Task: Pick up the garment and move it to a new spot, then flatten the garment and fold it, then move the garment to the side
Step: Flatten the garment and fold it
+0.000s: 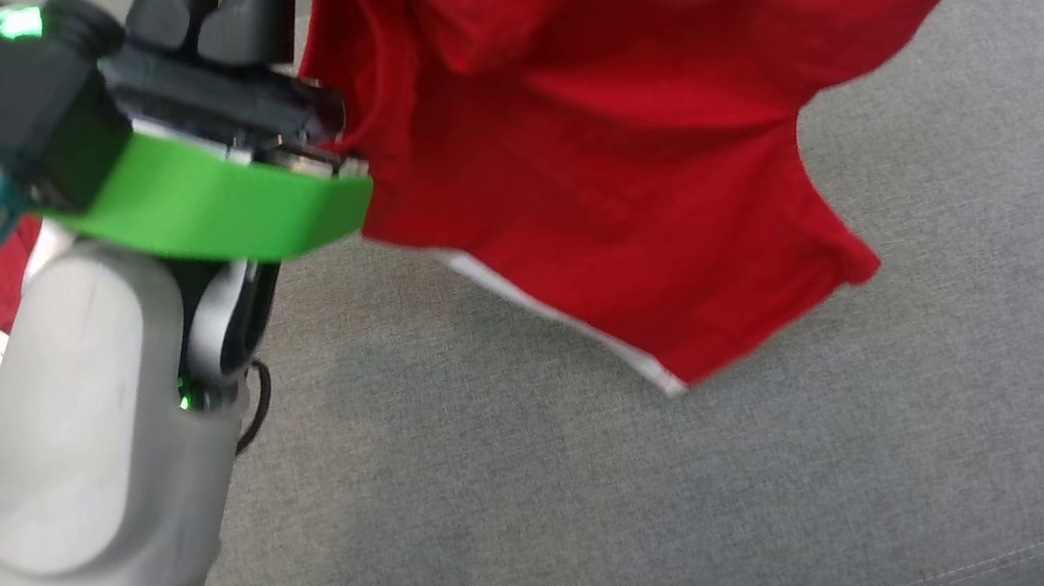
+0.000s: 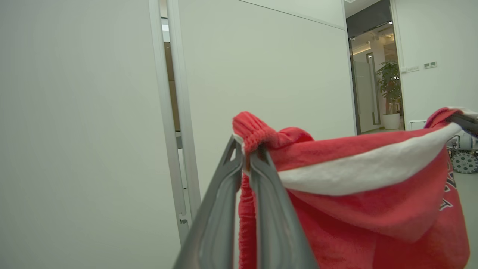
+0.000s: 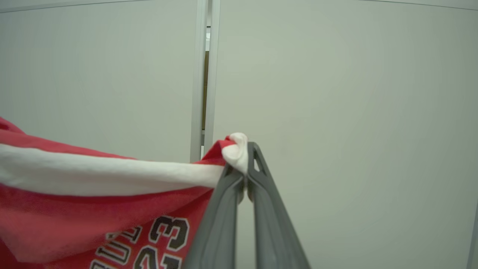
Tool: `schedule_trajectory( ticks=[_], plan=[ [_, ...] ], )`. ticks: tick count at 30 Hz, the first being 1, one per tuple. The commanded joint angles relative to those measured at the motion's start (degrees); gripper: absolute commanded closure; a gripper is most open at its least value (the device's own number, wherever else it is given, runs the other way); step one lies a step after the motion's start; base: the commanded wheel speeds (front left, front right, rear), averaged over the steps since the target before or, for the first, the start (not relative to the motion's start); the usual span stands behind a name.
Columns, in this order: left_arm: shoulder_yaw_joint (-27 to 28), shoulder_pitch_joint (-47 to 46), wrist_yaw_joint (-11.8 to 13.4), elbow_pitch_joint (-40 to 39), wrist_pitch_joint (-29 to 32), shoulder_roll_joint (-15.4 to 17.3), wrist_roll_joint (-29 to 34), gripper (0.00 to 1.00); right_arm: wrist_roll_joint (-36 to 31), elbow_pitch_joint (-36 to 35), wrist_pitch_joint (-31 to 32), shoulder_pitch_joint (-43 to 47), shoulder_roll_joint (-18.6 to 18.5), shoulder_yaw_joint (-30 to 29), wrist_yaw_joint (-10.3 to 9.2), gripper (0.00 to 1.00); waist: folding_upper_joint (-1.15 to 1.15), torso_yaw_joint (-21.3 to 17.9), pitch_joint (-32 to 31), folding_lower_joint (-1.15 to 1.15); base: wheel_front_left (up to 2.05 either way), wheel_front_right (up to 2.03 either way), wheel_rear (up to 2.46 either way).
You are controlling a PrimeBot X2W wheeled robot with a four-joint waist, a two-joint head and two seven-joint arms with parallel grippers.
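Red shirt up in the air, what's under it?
Under the shirt is a grey cloth surface with the shirt's shadow on it. The part behind the hanging shirt is covered, so anything there cannot be seen.

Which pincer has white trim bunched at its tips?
The right pincer; the left pincer pinches mainly red cloth of the same shirt.

Office: white partitions (image 2: pixel 261 74), potted plant (image 2: pixel 390 89)

Pale wall panels (image 2: pixel 261 74) all around, a potted plant (image 2: pixel 390 80) past the far doorway (image 2: pixel 365 45), grey fabric surface (image 1: pixel 610 503) below.
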Motion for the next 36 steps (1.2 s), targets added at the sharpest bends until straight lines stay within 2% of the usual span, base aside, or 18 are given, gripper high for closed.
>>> schedule_trajectory(
  ticks=[1, 7, 11, 16, 20, 23, 27, 30, 32, 36],
  plan=[
    [0.3, -3.3, -0.7, 3.5, -1.1, -0.8, -0.5, 1.00, 0.7, 1.6, -0.5, -2.8, -0.5, 0.4, -0.01, 1.00, 0.00, 0.3, 2.4, 0.00, 0.00, 0.00, 0.00],
    [2.8, -18.4, -2.3, 25.1, -9.9, -4.9, -1.5, 1.00, 3.1, 15.1, -3.5, -19.0, -0.7, 3.8, -0.01, 1.00, 0.00, -0.2, 5.1, 0.00, 0.00, 0.00, 0.00],
    [5.9, -24.1, -2.0, 38.7, -12.7, -6.2, -2.9, 1.00, 4.9, 28.0, -5.9, -27.6, 1.7, 6.6, -0.01, 1.00, 0.00, -1.3, 5.7, 0.00, 0.00, 0.00, 0.00],
    [8.4, -22.0, -1.3, 54.4, -13.5, -7.1, -3.8, 1.00, 6.4, 46.1, -9.9, -31.4, 5.5, 9.5, -0.03, 1.00, 0.00, -2.1, 6.9, 0.00, 0.00, 0.00, 0.00],
    [9.9, -16.6, -0.6, 63.6, -13.5, -8.1, -4.7, 1.00, 7.7, 60.2, -12.8, -29.5, 7.3, 12.6, -0.06, 1.00, 0.00, -2.0, 8.0, 0.00, 0.00, 0.00, 0.00],
    [9.9, -11.9, -1.1, 69.0, -13.5, -8.4, -5.8, 1.00, 10.0, 68.5, -14.6, -26.5, 7.9, 15.1, -0.07, 1.00, 0.00, -1.6, 8.4, 0.00, 0.00, 0.00, 0.00],
    [7.4, -4.4, -3.0, 69.9, -13.5, -8.7, -8.1, 1.00, 13.3, 73.6, -16.9, -20.5, 8.3, 17.6, -0.06, 1.00, 0.00, -0.9, 8.1, 0.00, 0.00, 0.00, 0.00],
    [5.4, 0.9, -3.6, 65.8, -13.4, -8.8, -10.1, 1.00, 15.7, 72.6, -17.8, -15.1, 7.3, 18.9, -0.06, 1.00, 0.00, -0.3, 7.7, 0.00, 0.00, 0.00, 0.00],
    [4.4, 5.3, -3.7, 61.9, -13.4, -8.8, -10.4, 1.00, 17.0, 69.9, -18.2, -11.1, 6.1, 19.3, -0.06, 1.00, 0.00, 0.0, 7.2, 0.00, 0.00, 0.00, 0.00],
    [4.5, 13.8, -2.2, 51.3, -13.4, -8.8, -7.5, 1.00, 16.9, 58.7, -18.1, -0.9, 3.4, 17.4, -0.06, 1.00, 0.00, 0.3, 5.8, 0.00, 0.00, 0.00, 0.00]
  ],
)
